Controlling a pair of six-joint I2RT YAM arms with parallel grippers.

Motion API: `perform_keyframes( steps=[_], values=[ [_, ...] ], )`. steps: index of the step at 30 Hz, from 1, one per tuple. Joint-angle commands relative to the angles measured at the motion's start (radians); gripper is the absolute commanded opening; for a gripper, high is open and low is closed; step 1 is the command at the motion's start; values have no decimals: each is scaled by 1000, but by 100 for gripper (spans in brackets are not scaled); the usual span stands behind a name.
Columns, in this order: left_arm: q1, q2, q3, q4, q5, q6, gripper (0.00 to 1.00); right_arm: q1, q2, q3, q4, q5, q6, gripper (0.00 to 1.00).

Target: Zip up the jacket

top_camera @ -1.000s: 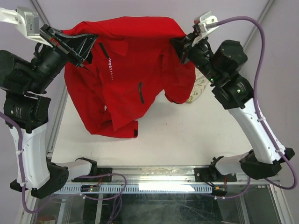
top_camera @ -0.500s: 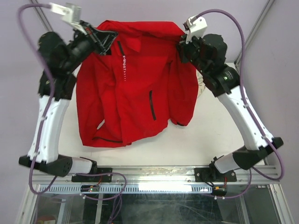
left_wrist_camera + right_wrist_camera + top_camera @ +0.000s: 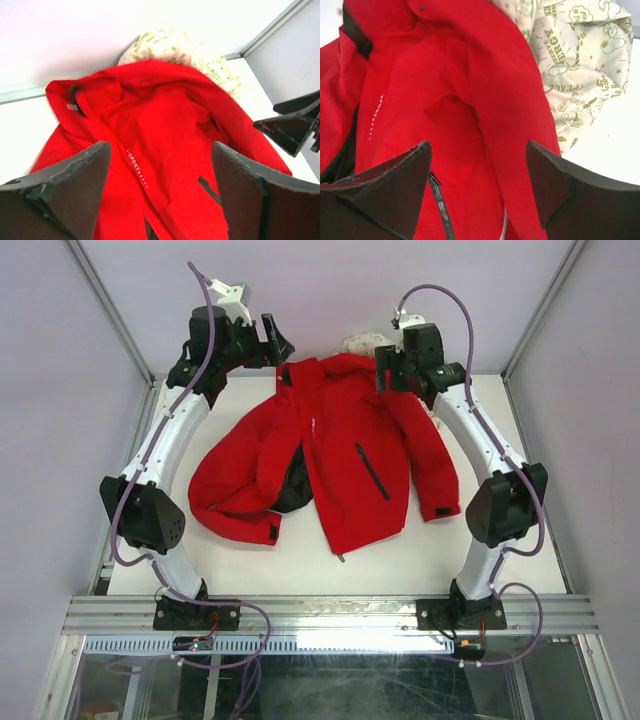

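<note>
The left gripper (image 3: 275,340) hangs with jaws spread and empty, its arm stretched to the table's far edge, just left of the collar of the red jacket (image 3: 350,460). The jacket lies on the white table (image 3: 430,550), front open, its collar against a cream cartoon-print garment (image 3: 362,343). The right gripper (image 3: 385,370), its arm likewise extended, hovers gaping and empty over the jacket's right-side shoulder.

A robot lab cell; aluminium frame posts (image 3: 110,315) at the upper corners, white table (image 3: 400,560), cable rail (image 3: 330,642) along the bottom edge.
</note>
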Motion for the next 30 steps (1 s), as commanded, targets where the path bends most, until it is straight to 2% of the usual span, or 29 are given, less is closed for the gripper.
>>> perform_keyframes(
  steps=[1,7,14,18,22,27,30],
  values=[
    [8,-144,-28,-6,-42,26,86,29,-113,55,-47,5,40,81],
    [8,-323,-254,-166,-79,22,89,144,-275,-189,-69,-40,78,86],
    [-24,-511,-515,-371,-63,-33,92,349,-397,-509,-24,-87,243,88],
    [-126,-605,-639,-406,-85,-104,90,458,-451,-675,64,-59,333,89],
    [-270,-642,-710,-435,-200,-173,89,511,-465,-774,127,-22,392,89],
    [-406,-609,-756,-504,-390,-217,88,539,-448,-831,175,16,425,90],
    [-468,-563,-785,-502,-457,-239,86,543,-451,-863,199,41,440,90]
  ],
)
